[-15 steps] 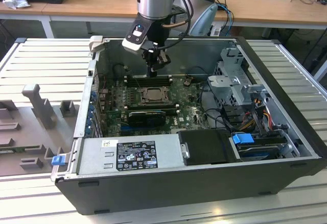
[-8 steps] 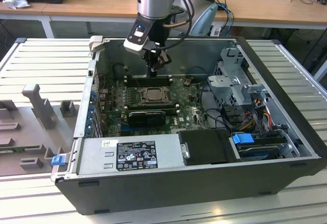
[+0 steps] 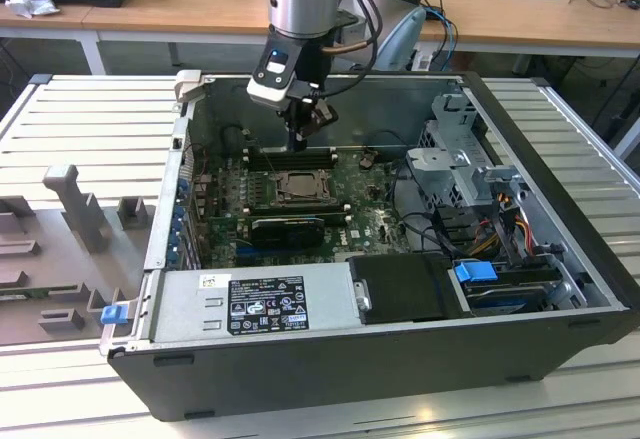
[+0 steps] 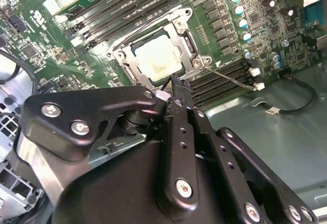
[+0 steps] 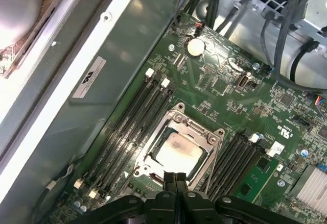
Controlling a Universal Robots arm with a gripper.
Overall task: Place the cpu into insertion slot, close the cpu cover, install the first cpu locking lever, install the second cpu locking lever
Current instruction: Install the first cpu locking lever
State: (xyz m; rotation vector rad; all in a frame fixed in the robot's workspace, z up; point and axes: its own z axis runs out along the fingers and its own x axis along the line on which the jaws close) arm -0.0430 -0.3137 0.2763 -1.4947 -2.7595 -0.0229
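While the black gripper [image 3: 297, 142], thin fingers pressed together, hangs at twelve o'clock from the insertion slot [image 3: 276, 187] in the exterior view, the flat, pale square cpu [image 5: 179, 150] lies inside it, framed by the shiny cpu cover [image 5: 198, 126].

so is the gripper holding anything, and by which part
Nothing: the gripper is shut and empty, its tips at the edge of the cpu cover.
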